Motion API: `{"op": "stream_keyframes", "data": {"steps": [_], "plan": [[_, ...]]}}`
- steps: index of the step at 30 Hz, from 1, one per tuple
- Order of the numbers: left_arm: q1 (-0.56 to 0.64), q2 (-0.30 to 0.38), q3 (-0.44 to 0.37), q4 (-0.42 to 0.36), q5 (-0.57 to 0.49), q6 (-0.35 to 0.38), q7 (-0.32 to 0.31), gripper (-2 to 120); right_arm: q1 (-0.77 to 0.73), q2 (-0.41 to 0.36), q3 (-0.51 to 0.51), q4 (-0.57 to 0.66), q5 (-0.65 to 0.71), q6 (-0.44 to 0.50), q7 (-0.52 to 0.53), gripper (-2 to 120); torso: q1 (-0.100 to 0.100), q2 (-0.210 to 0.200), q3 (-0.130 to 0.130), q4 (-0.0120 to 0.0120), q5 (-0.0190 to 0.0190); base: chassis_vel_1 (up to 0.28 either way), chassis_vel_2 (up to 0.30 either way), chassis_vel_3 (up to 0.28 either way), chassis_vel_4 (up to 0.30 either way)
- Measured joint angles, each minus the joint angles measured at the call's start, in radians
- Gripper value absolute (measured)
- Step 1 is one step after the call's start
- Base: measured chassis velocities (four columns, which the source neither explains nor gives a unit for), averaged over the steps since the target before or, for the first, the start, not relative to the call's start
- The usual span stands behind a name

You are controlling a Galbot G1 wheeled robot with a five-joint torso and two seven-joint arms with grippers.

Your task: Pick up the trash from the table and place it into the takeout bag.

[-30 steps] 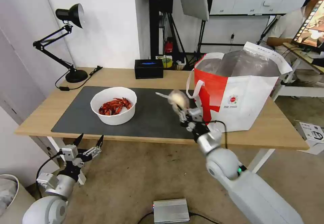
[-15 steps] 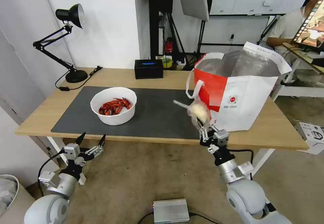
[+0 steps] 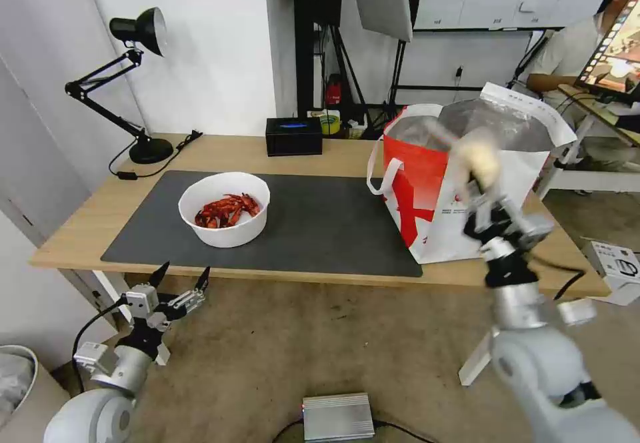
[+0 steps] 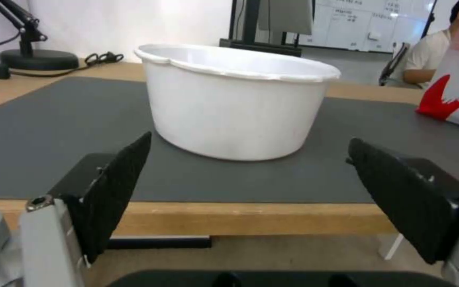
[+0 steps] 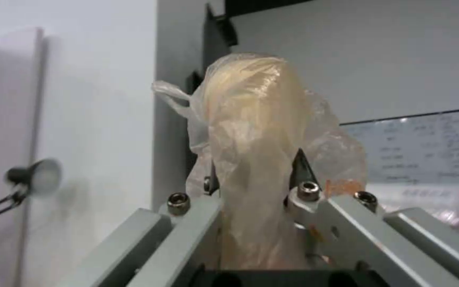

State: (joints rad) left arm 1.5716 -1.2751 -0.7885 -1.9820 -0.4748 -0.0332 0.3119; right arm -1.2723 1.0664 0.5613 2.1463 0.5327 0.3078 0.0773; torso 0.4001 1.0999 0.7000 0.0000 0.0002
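Two claws, one at work. Nearest me, low on the left and short of the table's (image 3: 87, 229) near edge, my left gripper (image 3: 179, 281) hangs parked with its jaws spread wide and empty. It faces the white bowl (image 4: 237, 103) across the edge of the dark mat (image 3: 320, 229), likely placed so as to be ready for that piece.

Right of centre, my right gripper (image 3: 481, 193) is raised in front of the takeout bag (image 3: 460, 189), clamped on the small clear bag (image 5: 261, 131) by its lower gathered part. The beige lump stands above the fingertips (image 5: 299, 169), so the weight sits upright rather than dangling. I judge the height is meant to clear the tote's rim before release. The lump reads level with the foil-lined mouth, though whether it is over the opening or just short of it I cannot tell.

Mid-table, the bowl of red crayfish shells sits on the mat, well apart from the tote. At the far edge, a black box (image 3: 294, 135) and a desk lamp (image 3: 137, 83).
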Motion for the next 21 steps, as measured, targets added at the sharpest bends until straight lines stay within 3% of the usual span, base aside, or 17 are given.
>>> {"op": "stream_keyframes", "data": {"steps": [7,14,21], "plan": [[0.004,0.002,-0.001,-0.007,0.008,0.0,0.0,100,0.144,-0.095,-0.008,-0.011,0.067,-0.094,0.102,4,0.0,0.0,0.0,0.0001,-0.0001,0.0,0.0,0.0,0.0],[-0.006,0.008,0.0,-0.017,0.01,0.009,0.0,100,0.345,-0.217,-0.092,-0.083,0.205,-0.227,0.249,4,0.0,0.0,0.0,0.0,0.0,0.0,0.0,0.0,0.0],[-0.007,0.002,0.001,-0.023,0.009,0.011,0.0,100,0.493,-0.271,-0.178,-0.166,0.354,-0.335,0.35,4,0.0,0.0,0.0,0.0,0.0001,0.0,0.0,0.0,0.0]]}}
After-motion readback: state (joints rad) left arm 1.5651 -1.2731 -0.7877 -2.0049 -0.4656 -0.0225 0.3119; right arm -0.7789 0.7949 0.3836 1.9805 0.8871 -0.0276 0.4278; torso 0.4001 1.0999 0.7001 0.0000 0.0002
